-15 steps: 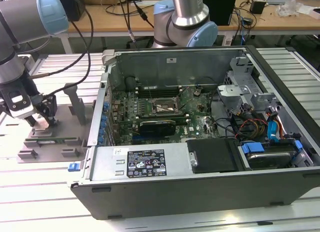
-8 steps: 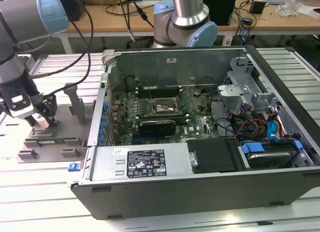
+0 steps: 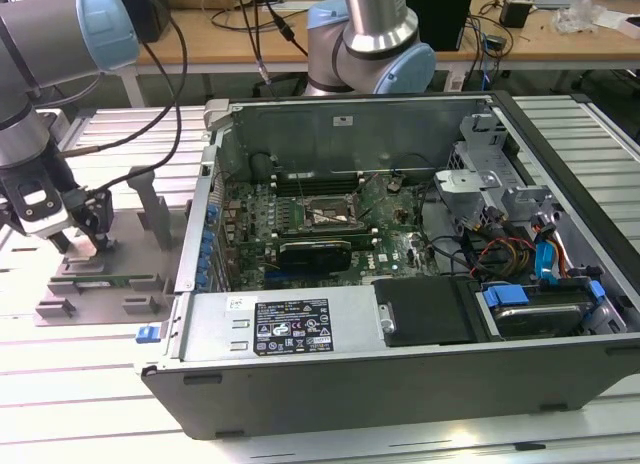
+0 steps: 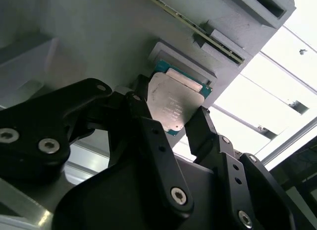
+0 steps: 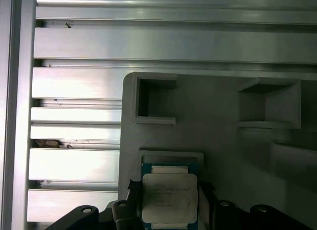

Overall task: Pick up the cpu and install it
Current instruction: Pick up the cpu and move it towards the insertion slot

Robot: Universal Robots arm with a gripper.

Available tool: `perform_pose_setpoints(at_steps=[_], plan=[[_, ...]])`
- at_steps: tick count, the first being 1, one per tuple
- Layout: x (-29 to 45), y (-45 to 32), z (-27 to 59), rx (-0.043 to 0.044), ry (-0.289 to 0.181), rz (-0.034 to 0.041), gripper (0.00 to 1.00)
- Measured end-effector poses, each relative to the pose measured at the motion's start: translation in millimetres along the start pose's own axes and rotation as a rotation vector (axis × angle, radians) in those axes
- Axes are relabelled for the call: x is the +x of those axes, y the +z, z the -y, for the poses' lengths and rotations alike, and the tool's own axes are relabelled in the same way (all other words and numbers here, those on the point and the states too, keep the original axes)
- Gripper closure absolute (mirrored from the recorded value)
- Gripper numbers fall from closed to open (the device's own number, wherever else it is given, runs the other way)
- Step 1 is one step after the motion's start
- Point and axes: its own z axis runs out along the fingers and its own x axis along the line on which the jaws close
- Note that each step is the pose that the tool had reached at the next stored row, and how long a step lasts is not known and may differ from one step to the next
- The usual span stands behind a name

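Note:
The cpu [image 5: 170,193] is a small square chip with a dull silver top and a green rim. It sits between my two black fingers [image 5: 205,198] just over its raised seat on the grey fixture [image 5: 218,121]. In the second wrist view the cpu [image 4: 174,98] has a fingertip [image 4: 198,123] against each of two opposite edges. My gripper [image 3: 92,229] hangs low over the fixture [image 3: 100,284] at the exterior view's left, shut on the cpu. The motherboard's socket [image 3: 322,214] lies inside the open computer case [image 3: 400,324].
A long green memory stick [image 3: 105,281] lies in a slot of the fixture. The case's raised wall [image 3: 195,234] stands between the fixture and the motherboard. A second arm's base [image 3: 370,44] stands behind the case. Cables and drive bays fill the case's right side.

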Motion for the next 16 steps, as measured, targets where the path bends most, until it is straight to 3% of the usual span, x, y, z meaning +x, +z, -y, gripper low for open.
perform_pose_setpoints(at_steps=[4,16], plan=[[0.0,-0.4,-0.1,0.0004,-0.057,-0.0022,0.45],[-1.5,-26.4,-1.1,0.0019,-0.061,-0.0023,0.45]])
